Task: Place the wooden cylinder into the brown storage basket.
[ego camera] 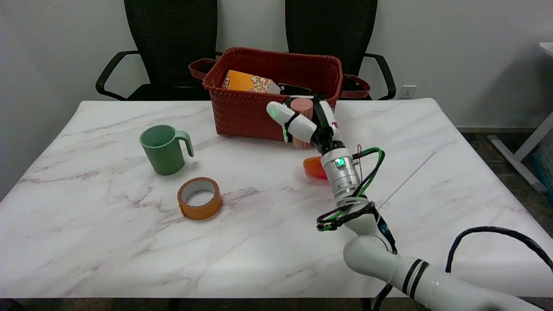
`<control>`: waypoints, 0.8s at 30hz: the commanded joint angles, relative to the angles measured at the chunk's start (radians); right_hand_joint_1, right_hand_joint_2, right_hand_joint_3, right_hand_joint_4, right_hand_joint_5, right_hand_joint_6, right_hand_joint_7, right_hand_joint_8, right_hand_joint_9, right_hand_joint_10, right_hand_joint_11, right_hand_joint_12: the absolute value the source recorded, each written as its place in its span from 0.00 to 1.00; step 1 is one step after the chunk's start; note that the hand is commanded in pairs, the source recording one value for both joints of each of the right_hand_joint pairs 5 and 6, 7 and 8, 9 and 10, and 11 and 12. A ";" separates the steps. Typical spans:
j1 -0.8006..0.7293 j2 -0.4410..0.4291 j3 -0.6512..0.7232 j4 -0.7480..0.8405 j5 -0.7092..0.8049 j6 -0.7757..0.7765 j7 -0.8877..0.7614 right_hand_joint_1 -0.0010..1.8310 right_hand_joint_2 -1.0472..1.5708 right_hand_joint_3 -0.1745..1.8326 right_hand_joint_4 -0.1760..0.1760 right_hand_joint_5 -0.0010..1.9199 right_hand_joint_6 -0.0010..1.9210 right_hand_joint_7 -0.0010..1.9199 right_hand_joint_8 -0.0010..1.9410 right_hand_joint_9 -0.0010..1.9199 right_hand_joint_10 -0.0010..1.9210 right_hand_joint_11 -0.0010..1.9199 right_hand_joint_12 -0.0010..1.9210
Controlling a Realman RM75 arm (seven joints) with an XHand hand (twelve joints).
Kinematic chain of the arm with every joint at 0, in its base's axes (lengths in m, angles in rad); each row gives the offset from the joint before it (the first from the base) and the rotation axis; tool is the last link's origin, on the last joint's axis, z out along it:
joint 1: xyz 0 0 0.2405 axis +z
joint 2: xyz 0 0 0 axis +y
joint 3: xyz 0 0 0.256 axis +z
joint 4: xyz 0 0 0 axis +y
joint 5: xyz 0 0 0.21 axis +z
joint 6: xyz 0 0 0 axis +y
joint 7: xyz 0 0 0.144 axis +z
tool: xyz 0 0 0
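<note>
The right hand (304,123) is wrapped around the wooden cylinder (301,106), fingers closed on it, holding it upright just in front of the brown storage basket (242,114), against its near wall. An orange box (246,81) lies inside the basket. On the table (108,242) sit a green mug (164,149), a tape roll (199,198) and an orange object (314,167).

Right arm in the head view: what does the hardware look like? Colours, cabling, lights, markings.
The right arm is glossy white with rounded joints and two black bands near the lower joint. A silver metal wrist cylinder carries a green light. Green, black and red cables loop loosely around the wrist, and a thicker black cable arcs behind the arm. The right hand is white with black segments, and one fingertip glows green.
</note>
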 commanded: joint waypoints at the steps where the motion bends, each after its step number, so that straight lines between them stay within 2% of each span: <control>1: 0.138 0.051 0.042 0.033 -0.002 -0.041 -0.003 0.48 0.79 0.00 0.50 0.79 0.78 0.94 0.93 0.91 0.91 0.96 0.96; 8: 0.226 0.062 0.071 0.014 -0.007 -0.121 -0.003 0.48 0.78 0.00 0.50 0.78 0.78 0.94 0.93 0.91 0.91 0.97 0.97; 13: 0.320 0.066 0.066 -0.056 -0.020 -0.143 -0.004 0.48 0.78 0.00 0.50 0.79 0.79 0.94 0.93 0.91 0.91 0.98 0.98; 24: 0.539 -0.001 0.007 -0.361 -0.084 -0.154 -0.004 0.47 0.77 0.00 0.50 0.81 0.81 0.94 0.93 0.92 0.92 1.00 1.00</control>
